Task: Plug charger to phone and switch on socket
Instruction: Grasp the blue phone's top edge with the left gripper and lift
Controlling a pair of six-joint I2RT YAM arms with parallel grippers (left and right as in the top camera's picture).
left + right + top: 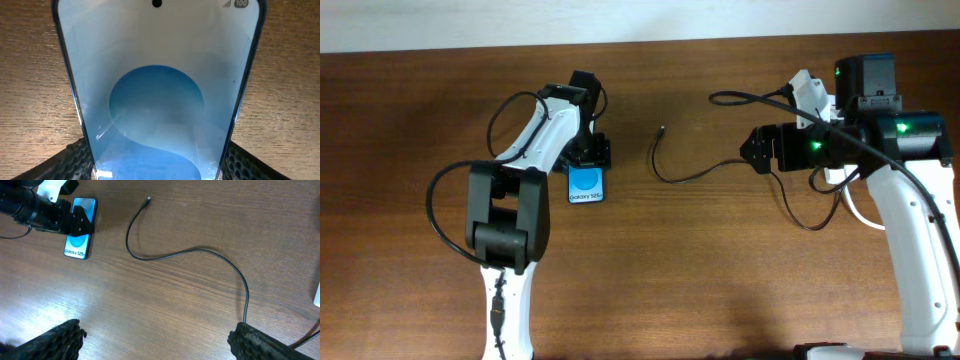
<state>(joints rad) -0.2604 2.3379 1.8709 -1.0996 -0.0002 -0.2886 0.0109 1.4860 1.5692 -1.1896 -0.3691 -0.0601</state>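
Your surface [410, 150] is brown wood, bare along its left edge and across the near middle, so you have open room there. Your left arm [510, 215] rises from the near edge, left of centre, folds at the elbow and reaches toward the far edge with its wrist bent down over the phone. Your right arm [920, 240] stands by the right edge, forearm turned left, green lights showing. The socket [836, 174] lies near the far right corner, mostly hidden under that arm, its thick white cord [865, 212] looping out toward the right edge. The phone [587, 185] lies flat, left of centre and nearer the far edge, screen up. Your left pincer [590, 155] straddles its middle, narrowed to the phone's width; in the left wrist view the pads [75, 160] sit against both long edges of the phone [160, 100]. Your right pincer [157, 337] is spread wide with nothing between its fingers [55, 340], hanging over bare wood right of centre. The charger [692, 172] curls across the middle of the surface, well apart from the phone; in the right wrist view it runs out of sight beside the right-hand finger, and you cannot tell whether they touch. Its plug [663, 128] lies free, pointing at the far edge.
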